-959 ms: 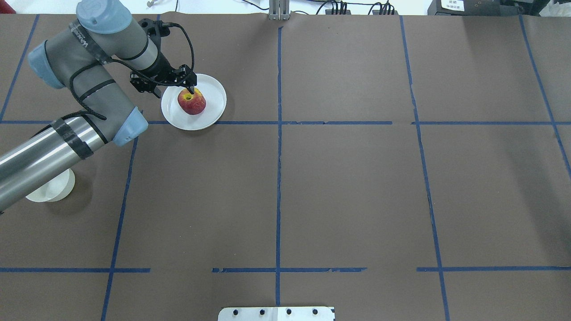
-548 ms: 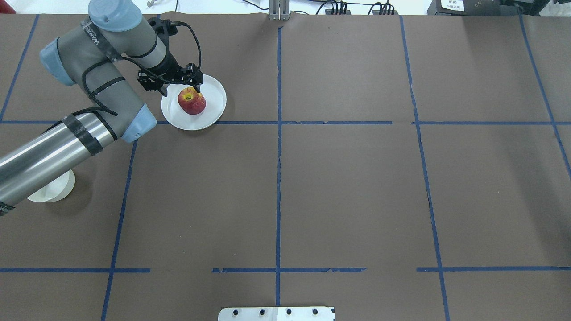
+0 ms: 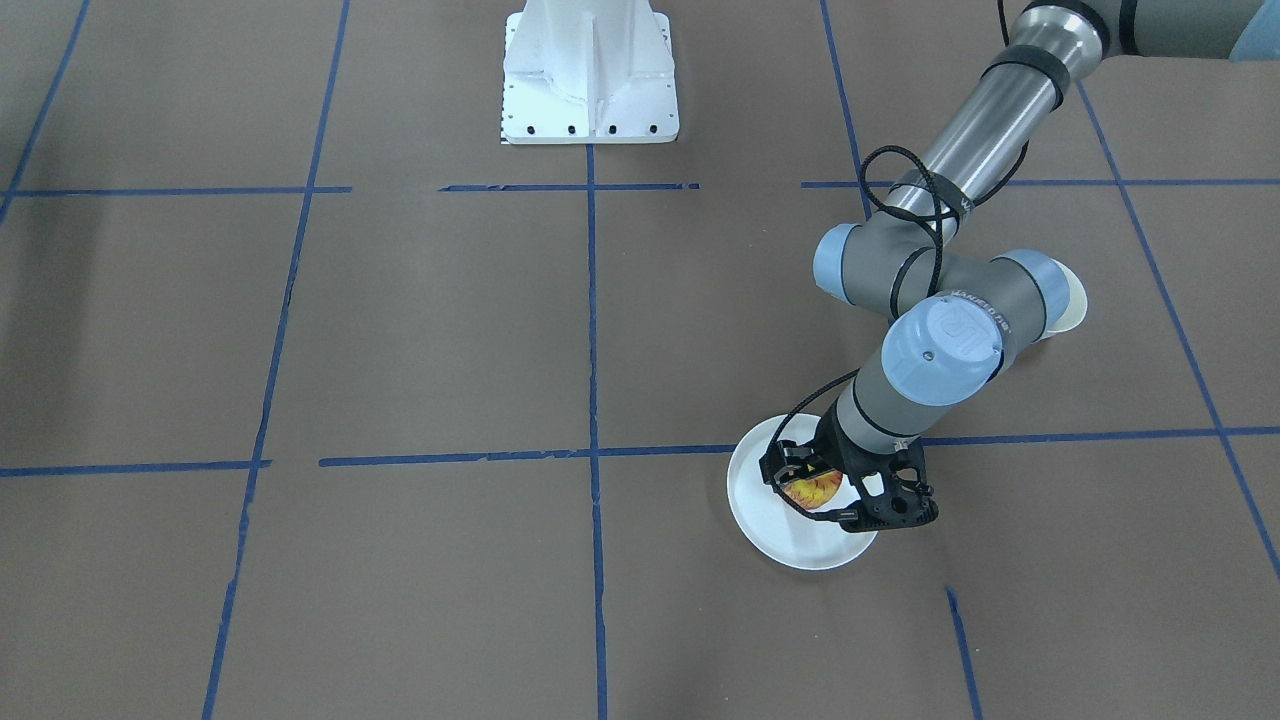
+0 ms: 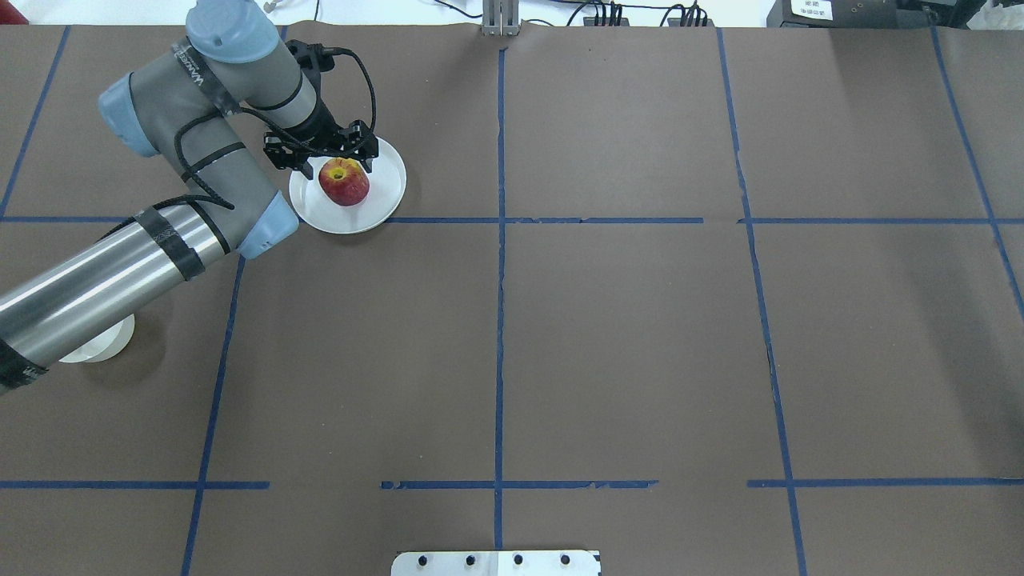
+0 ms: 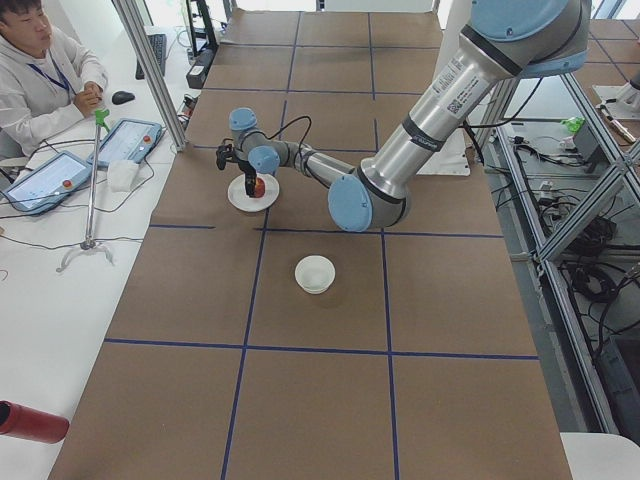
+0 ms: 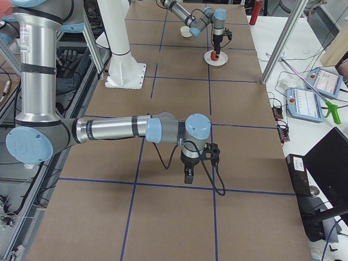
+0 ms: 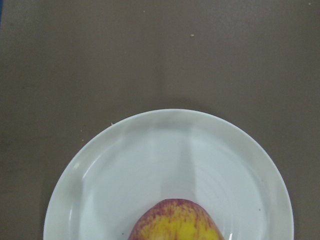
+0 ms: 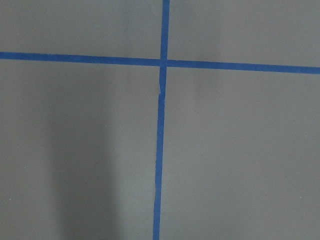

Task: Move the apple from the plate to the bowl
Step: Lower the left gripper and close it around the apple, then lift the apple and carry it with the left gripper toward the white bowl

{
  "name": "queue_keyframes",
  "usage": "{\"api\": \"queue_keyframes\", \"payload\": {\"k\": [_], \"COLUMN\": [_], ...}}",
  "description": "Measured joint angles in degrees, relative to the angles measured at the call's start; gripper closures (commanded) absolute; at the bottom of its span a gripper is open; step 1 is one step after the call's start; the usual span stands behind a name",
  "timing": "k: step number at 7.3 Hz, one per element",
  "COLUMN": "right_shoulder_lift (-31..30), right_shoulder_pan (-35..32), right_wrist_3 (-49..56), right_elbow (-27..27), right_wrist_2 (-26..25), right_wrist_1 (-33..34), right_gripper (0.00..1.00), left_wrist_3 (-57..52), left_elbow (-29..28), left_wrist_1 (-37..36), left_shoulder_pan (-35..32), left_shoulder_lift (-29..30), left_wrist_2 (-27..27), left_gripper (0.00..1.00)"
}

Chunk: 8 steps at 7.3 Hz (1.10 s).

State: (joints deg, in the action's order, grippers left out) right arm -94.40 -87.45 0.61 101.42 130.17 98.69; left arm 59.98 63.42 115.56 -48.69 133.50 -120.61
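Observation:
The red and yellow apple (image 4: 345,183) sits on the white plate (image 4: 386,182) at the table's far left. It also shows in the front view (image 3: 812,491) and at the bottom edge of the left wrist view (image 7: 176,223), on the plate (image 7: 100,165). My left gripper (image 4: 339,162) is open, its fingers spread either side of the apple's far part, just above it. The cream bowl (image 4: 100,346) stands nearer the robot, partly hidden under the left arm; it shows whole in the left side view (image 5: 315,273). My right gripper (image 6: 187,175) shows only in the right side view, low over bare table; I cannot tell its state.
Brown table cover with a blue tape grid (image 8: 161,125). The robot's white base plate (image 3: 590,75) is at the near middle edge. An operator (image 5: 40,70) sits with tablets beyond the far edge.
My left gripper has moved slightly right and down over the apple, so its fingers now straddle it. The apple, plate and bowl have not moved.

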Motion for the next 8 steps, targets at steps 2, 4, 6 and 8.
{"api": "queue_keyframes", "payload": {"k": [2, 4, 6, 8], "right_shoulder_lift": [0.0, 0.0, 0.0, 0.0], "right_shoulder_pan": [0.0, 0.0, 0.0, 0.0], "right_wrist_3": [0.0, 0.0, 0.1, 0.1], "right_elbow": [0.0, 0.0, 0.0, 0.0], "right_wrist_2": [0.0, 0.0, 0.0, 0.0], "right_wrist_1": [0.0, 0.0, 0.0, 0.0], "right_gripper": [0.0, 0.0, 0.0, 0.0], "left_wrist_3": [1.3, 1.3, 0.8, -4.2], "left_elbow": [-1.5, -1.1, 7.4, 23.9], "left_wrist_1": [2.2, 2.3, 1.1, -3.7], "left_shoulder_pan": [0.7, 0.6, -1.5, -2.5], "left_shoulder_lift": [0.1, -0.1, -5.2, -17.2], "left_wrist_2": [0.8, 0.9, 0.6, 0.6], "left_gripper": [1.0, 1.0, 1.0, 1.0]}}
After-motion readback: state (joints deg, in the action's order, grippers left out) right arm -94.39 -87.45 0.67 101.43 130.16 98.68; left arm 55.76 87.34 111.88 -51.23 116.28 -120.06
